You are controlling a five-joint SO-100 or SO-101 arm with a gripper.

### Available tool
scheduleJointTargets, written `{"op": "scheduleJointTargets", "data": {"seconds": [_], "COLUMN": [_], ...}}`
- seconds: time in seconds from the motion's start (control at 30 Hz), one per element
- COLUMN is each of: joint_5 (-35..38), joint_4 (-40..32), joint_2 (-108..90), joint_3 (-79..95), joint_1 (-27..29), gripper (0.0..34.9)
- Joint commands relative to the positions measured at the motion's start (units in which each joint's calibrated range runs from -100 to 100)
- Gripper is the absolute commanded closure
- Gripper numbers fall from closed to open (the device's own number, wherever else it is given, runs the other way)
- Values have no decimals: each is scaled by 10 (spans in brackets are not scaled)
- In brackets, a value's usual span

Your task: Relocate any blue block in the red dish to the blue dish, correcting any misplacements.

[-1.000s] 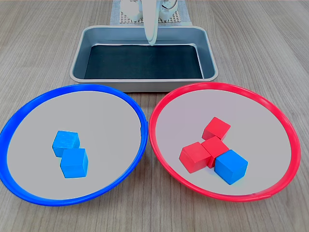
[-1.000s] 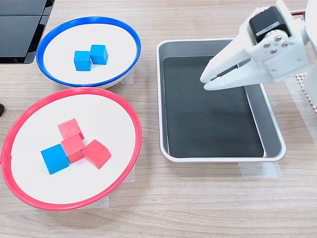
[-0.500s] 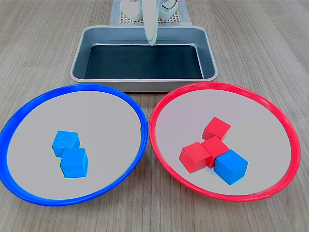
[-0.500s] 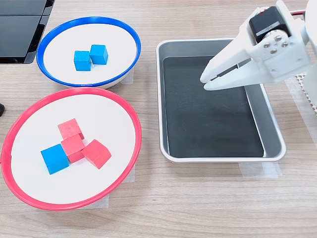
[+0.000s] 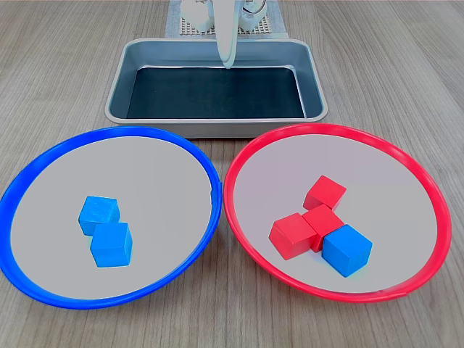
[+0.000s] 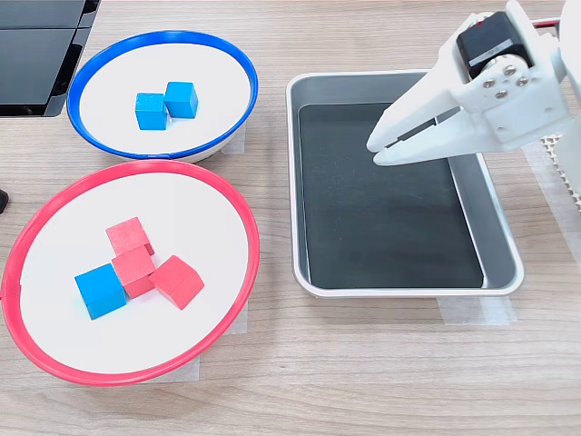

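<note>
One blue block (image 5: 346,249) (image 6: 100,291) lies in the red dish (image 5: 246,156) (image 6: 238,218), touching a cluster of three red cubes (image 5: 315,216) (image 6: 145,264). The blue dish (image 5: 43,163) (image 6: 238,68) holds two more blue cubes (image 5: 106,232) (image 6: 166,104) side by side. My white gripper (image 6: 376,151) (image 5: 228,64) hangs above the metal tray, far from both dishes. Its fingers (image 6: 419,120) are shut, with only a thin slit between them and nothing held.
A rectangular metal tray (image 5: 116,94) (image 6: 501,254) with a dark mat inside sits beyond the dishes in the first exterior view. A black object (image 6: 41,54) lies at the second exterior view's top left. Wooden tabletop surrounds everything.
</note>
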Motion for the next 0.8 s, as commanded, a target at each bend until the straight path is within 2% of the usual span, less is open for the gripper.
{"op": "scheduleJointTargets", "data": {"seconds": [0.0, 0.17, 0.2, 0.27, 0.3, 0.6, 0.67, 0.77], "joint_5": [0, 0, 0, 0, 0, -3, -3, -8], "joint_4": [-3, -3, -3, -3, -3, -9, -21, -32], "joint_2": [-2, -2, -2, -2, -2, -2, 12, 130], "joint_3": [0, 0, 0, 0, 0, -4, -40, -196], "joint_1": [4, 4, 4, 4, 4, 3, 3, -11], "gripper": [349, 348, 316, 328, 348, 349, 349, 349]}}
